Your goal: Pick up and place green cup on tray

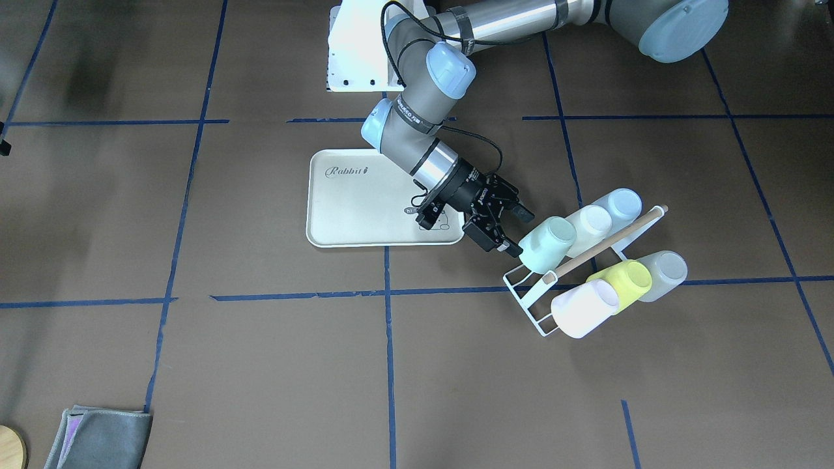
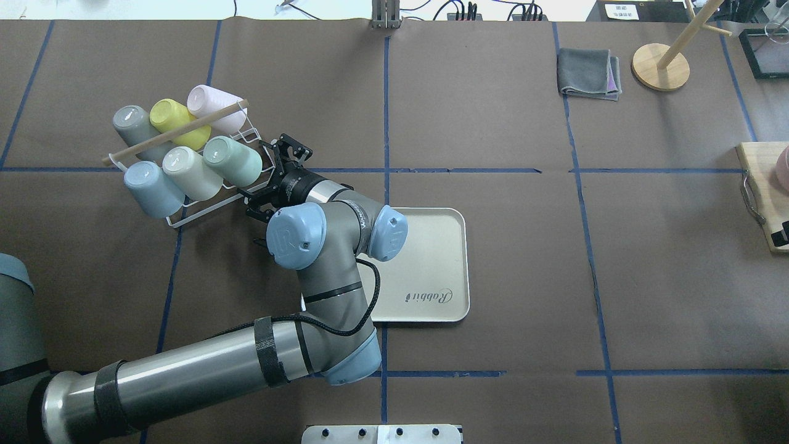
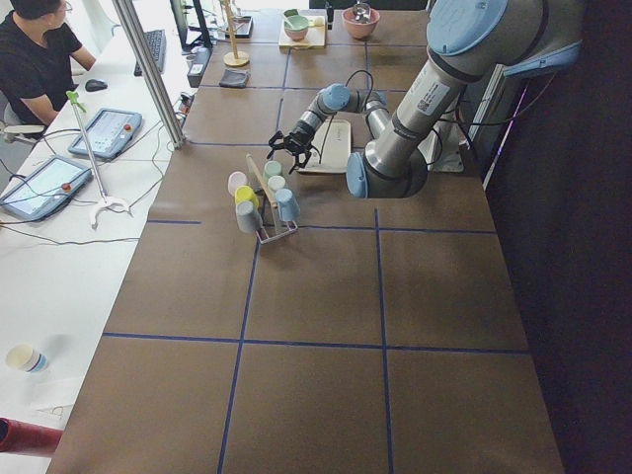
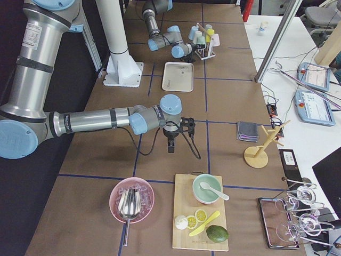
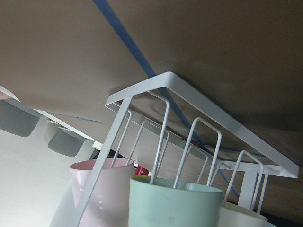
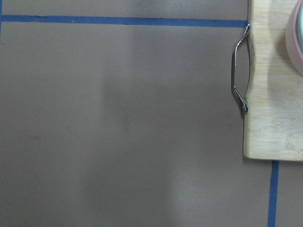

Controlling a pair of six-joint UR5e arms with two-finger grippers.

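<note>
The green cup (image 1: 550,244) lies tilted on a white wire rack (image 1: 525,301), in the row nearer the tray; it also shows in the overhead view (image 2: 233,161) and the left wrist view (image 5: 175,208). My left gripper (image 1: 519,231) is open and empty, its fingertips just short of the cup. The cream "Rabbit" tray (image 1: 355,208) lies flat just behind the gripper, under the wrist. My right gripper (image 4: 171,140) hovers over bare table far away; it is open.
The rack also holds a cream cup (image 1: 589,221), a pale blue cup (image 1: 622,203), a yellow-green cup (image 1: 622,283), a grey cup (image 1: 664,270) and a pinkish-white cup (image 1: 583,309), under a wooden bar (image 1: 606,242). A wooden board (image 6: 274,94) lies near the right wrist.
</note>
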